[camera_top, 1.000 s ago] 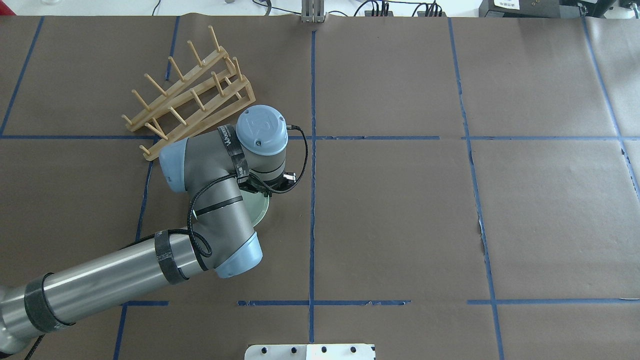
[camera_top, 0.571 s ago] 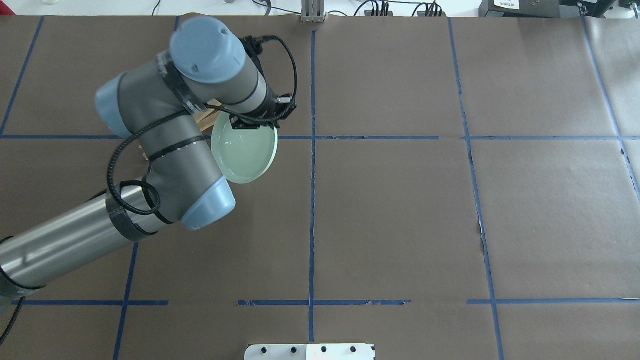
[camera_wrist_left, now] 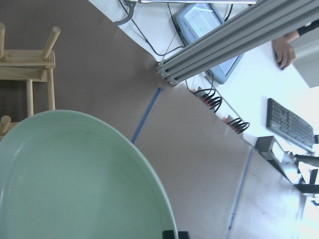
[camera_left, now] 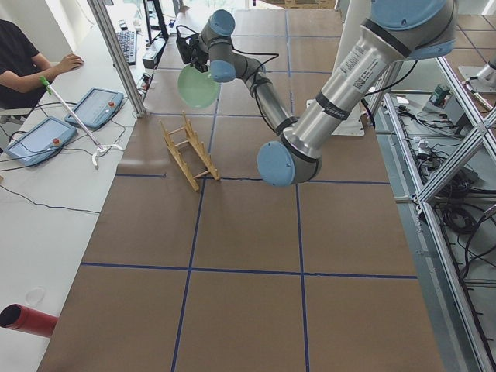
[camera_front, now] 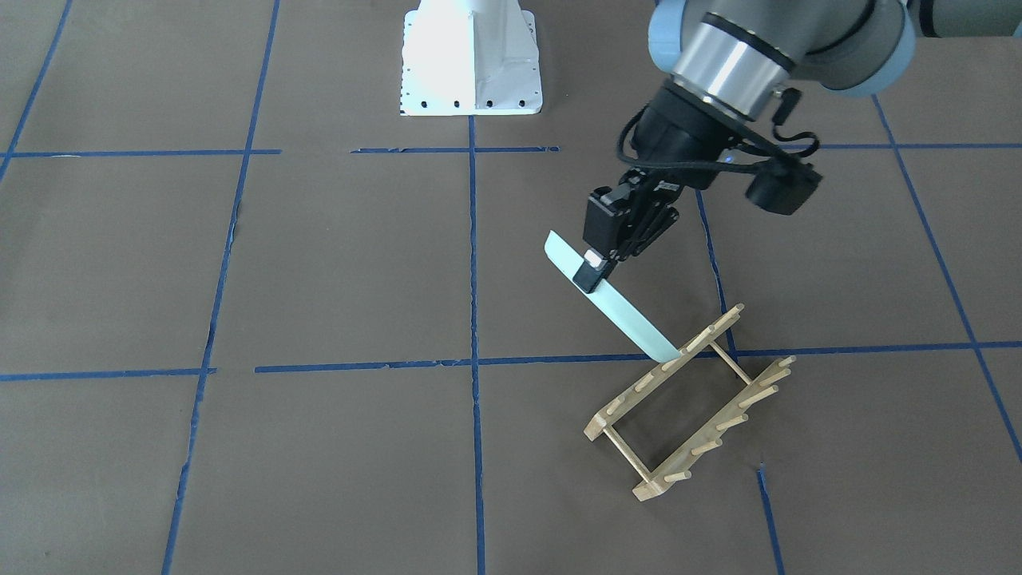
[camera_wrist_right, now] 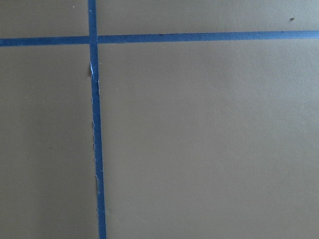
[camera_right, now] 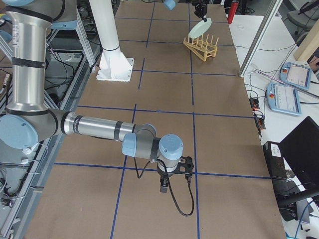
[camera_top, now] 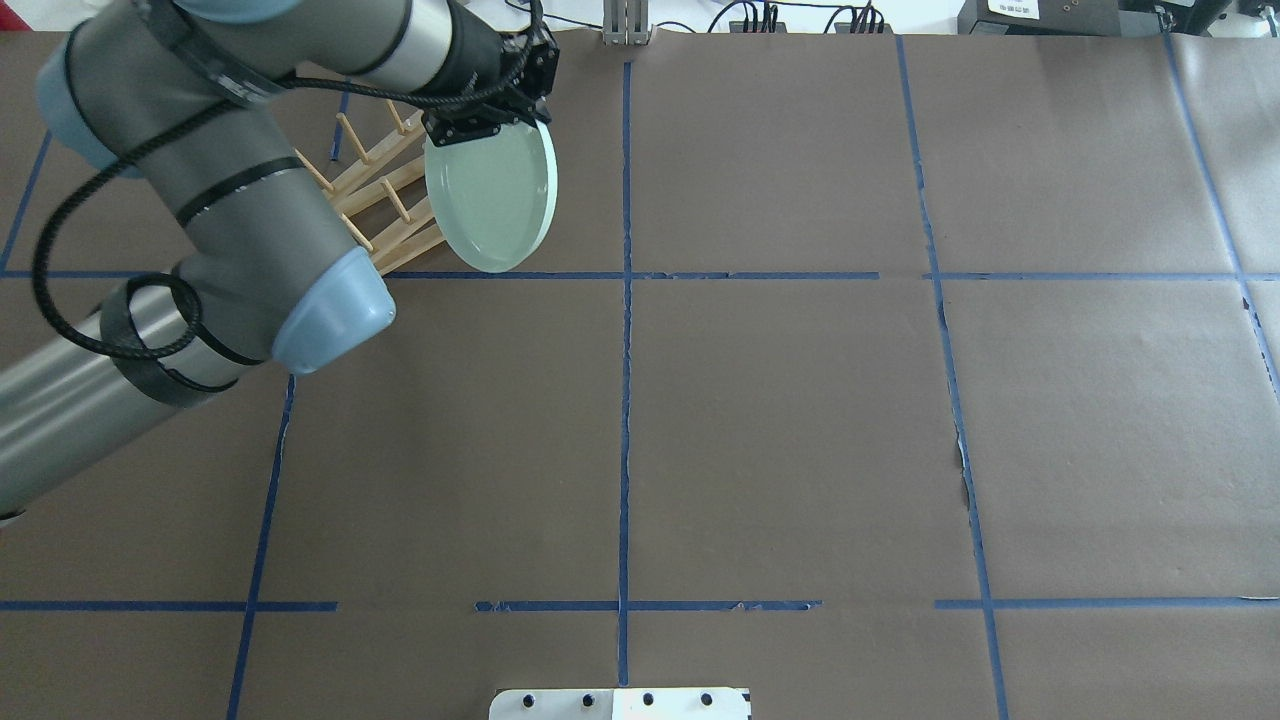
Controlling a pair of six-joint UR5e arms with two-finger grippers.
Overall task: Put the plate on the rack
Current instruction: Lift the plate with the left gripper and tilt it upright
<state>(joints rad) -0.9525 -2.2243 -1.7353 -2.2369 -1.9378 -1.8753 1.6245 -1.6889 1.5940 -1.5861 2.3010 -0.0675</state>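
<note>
The left gripper (camera_front: pixel 595 270) is clamped on the rim of the plate (camera_front: pixel 631 318) and holds it tilted in the air. The plate's lower edge is by the end pegs of the rack (camera_front: pixel 631 399), seemingly clear of them. Lettering on the left arm (camera_left: pixel 341 77) is too small to read. The right gripper (camera_right: pixel 163 188) is not gripping anything.

- Left arm (camera_top: pixel 270 230): silver tubes, grey joints, pale blue caps.
- Black cable (camera_top: pixel 40 262), strapped on with black bands.
- Left hand (camera_front: pixel 592 271): black.
- Base (camera_front: pixel 471 56): white, dotted with screws.
</note>
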